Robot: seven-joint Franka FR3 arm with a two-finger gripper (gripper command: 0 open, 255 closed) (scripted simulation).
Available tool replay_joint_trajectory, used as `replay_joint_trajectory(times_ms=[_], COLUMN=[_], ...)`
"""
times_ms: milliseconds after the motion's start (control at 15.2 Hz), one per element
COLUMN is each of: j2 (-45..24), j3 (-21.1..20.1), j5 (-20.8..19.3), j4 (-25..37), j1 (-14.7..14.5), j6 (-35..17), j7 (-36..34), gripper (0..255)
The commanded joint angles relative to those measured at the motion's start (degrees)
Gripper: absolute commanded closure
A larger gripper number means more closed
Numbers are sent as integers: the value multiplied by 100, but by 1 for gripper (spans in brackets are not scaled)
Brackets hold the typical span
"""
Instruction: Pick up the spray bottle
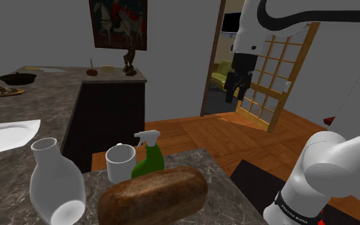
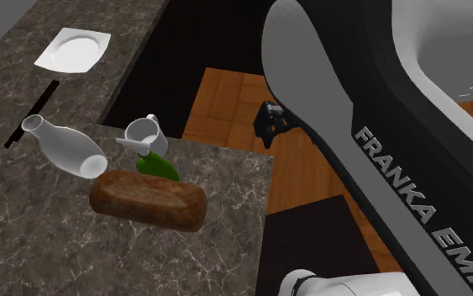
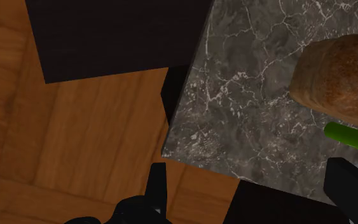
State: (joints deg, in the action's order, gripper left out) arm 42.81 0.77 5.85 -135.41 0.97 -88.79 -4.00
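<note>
Second exterior view: arm [image 2: 394, 177] w/ "FRANKA EMI" txt, claw [image 2: 268, 130] spread.

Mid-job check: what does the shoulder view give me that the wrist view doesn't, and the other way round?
Shoulder view adds: the spray bottle's white trigger head, the white mug beside it, the white vase, the plate, and the hand hanging high over the wood floor, away from the counter.
Wrist view adds: the fingers standing apart, with floor and the counter's corner beneath them.
Both share: the bottle's green body, the bread loaf and the marbled counter.
</note>
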Motion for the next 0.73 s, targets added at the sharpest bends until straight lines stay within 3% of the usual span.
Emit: replay_joint_trajectory(times_ms=[0, 660], j2=[0, -1449], j3=[0, -530], j5=[0, 227], j4=[0, 680], j1=[0, -939], j6=[0, -1037], j7=[0, 1157], gripper=[0, 0])
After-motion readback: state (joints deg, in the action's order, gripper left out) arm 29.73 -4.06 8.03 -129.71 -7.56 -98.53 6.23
